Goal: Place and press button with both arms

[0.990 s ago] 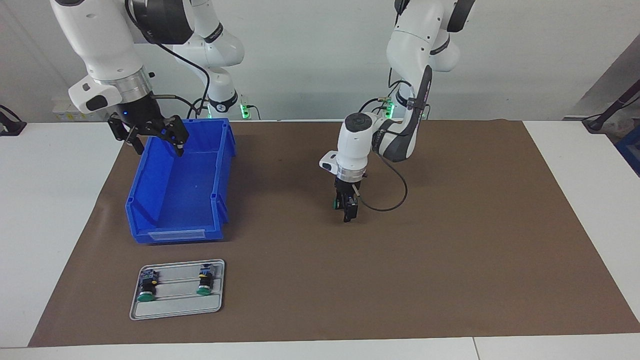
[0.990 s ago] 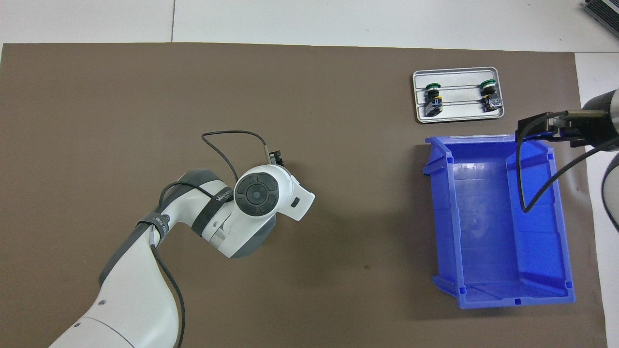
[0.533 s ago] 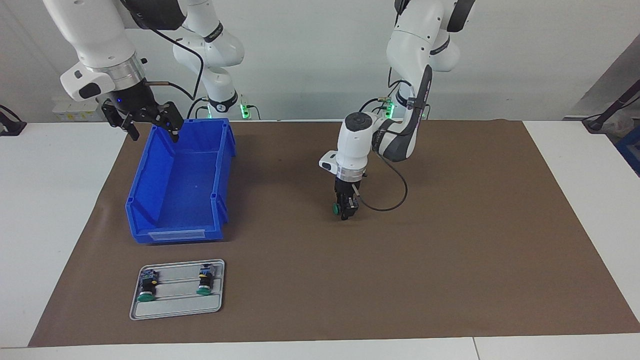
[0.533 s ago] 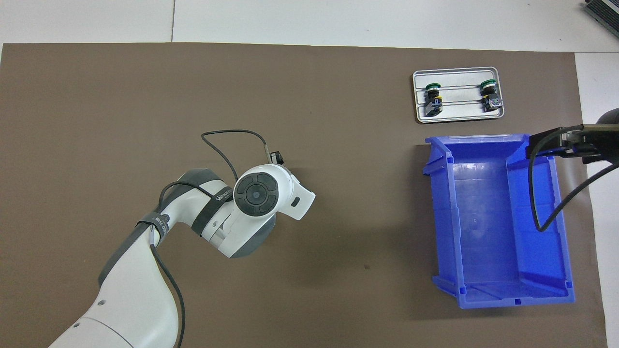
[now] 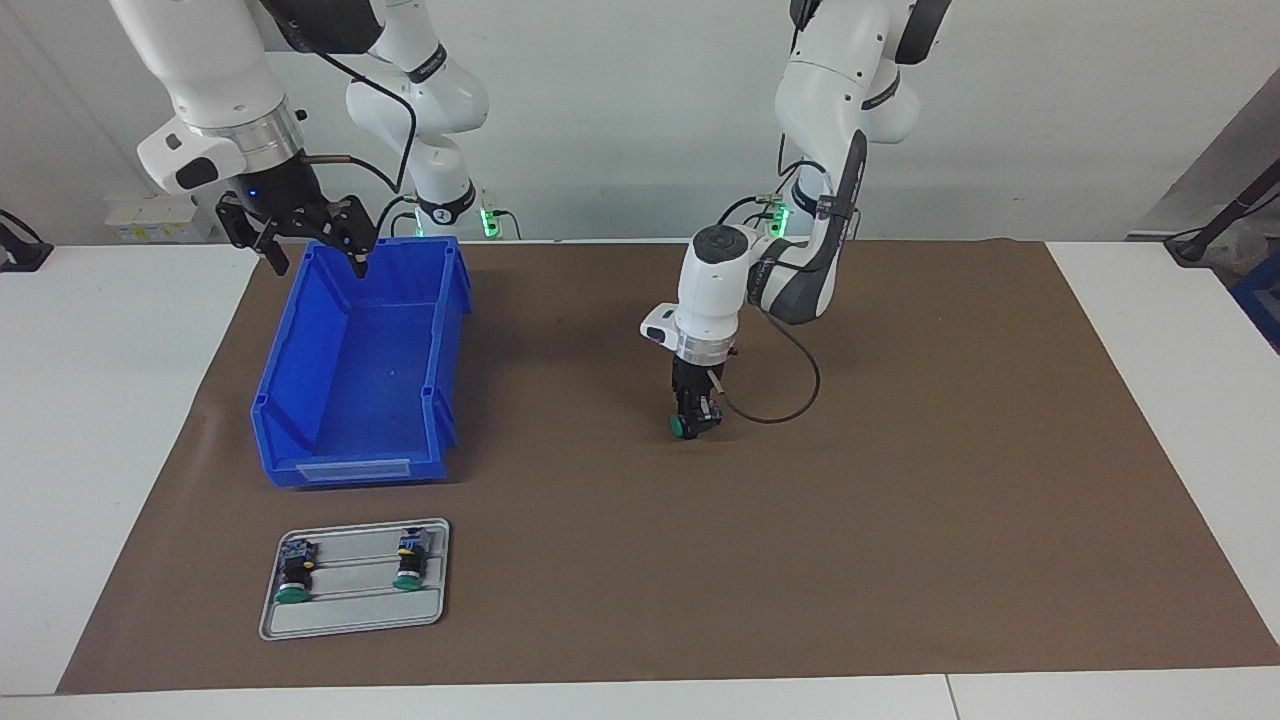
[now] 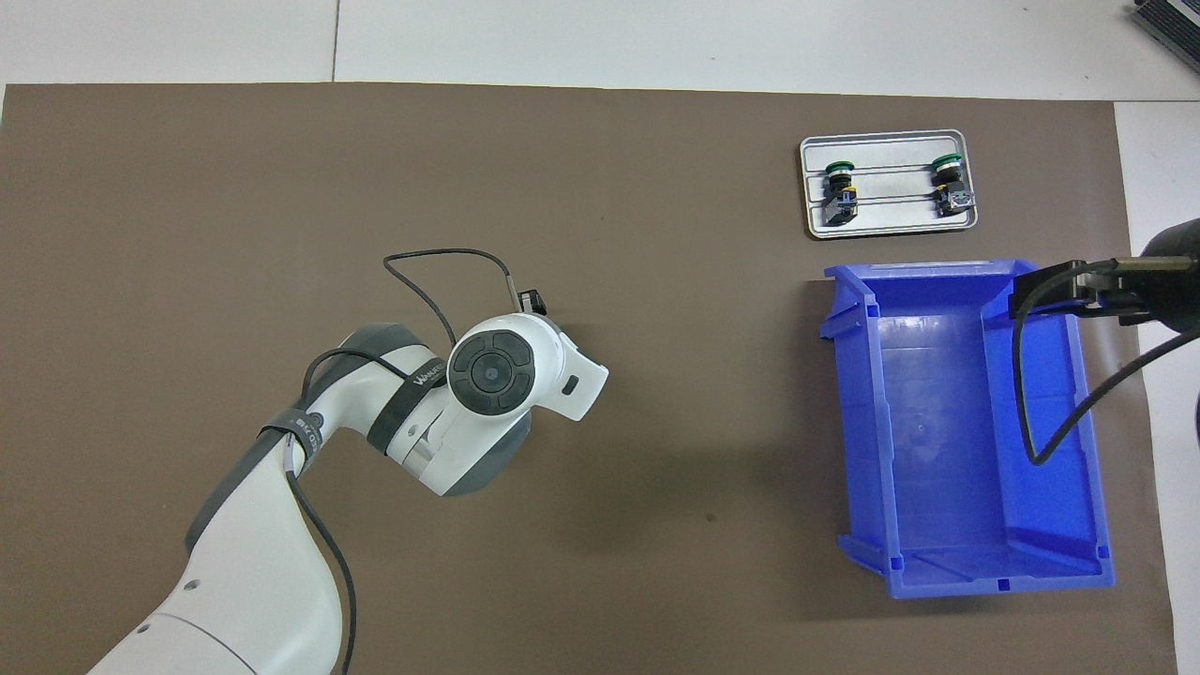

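One button (image 5: 681, 426), green cap down at the brown mat (image 5: 900, 500), sits in the mat's middle with my left gripper (image 5: 695, 420) shut on it, fingers pointing straight down. From overhead the left wrist (image 6: 492, 372) hides that button and the fingers. Two more buttons (image 5: 293, 580) (image 5: 408, 570) lie on a grey tray (image 5: 350, 615), also seen from overhead as buttons (image 6: 839, 180) (image 6: 949, 174) on the tray (image 6: 891, 217). My right gripper (image 5: 315, 248) hangs open over the blue bin's end nearest the tray, holding nothing.
An empty blue bin (image 5: 300, 350) stands on the mat toward the right arm's end, with the tray just farther from the robots than it. The bin (image 6: 858, 422) shows no contents from overhead. White tabletop (image 5: 100, 450) borders the mat.
My left gripper's fingers closed in around the button, and its green cap sank toward the mat. The right gripper shifted only slightly over the bin's end nearest the tray.
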Motion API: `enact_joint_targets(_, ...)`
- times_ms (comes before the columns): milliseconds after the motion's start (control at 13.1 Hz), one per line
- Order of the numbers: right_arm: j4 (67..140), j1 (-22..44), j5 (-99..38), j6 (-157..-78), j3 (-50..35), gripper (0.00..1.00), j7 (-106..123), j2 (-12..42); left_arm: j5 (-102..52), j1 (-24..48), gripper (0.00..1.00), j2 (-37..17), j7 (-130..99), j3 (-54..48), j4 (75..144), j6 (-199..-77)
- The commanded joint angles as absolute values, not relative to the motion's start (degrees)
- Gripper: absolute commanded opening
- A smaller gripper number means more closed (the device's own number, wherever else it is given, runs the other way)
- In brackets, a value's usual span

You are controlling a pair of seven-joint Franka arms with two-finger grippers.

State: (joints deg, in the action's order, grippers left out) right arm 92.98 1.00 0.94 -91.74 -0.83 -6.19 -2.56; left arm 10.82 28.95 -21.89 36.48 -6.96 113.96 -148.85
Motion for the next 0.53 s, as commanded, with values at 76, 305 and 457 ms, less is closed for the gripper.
enact_joint_targets(76,94.4,0.6,0.5,-92.5,-1.1,1.0,-4.9,-4.0,12.0,29.2,0.07,-22.7,31.4,-6.9,111.9,-149.7)
enact_joint_targets(305,94.6,0.6,0.5,-91.7,-1.1,1.0,-4.8,-4.1,11.8,28.9,0.05,-22.9,30.9,-6.9,110.4,-149.2)
enact_joint_targets(457,94.6,0.6,0.5,-91.7,-1.1,1.0,-4.8,-4.1,9.3,28.0,0.05,-23.3,31.0,-7.0,108.5,-148.5)
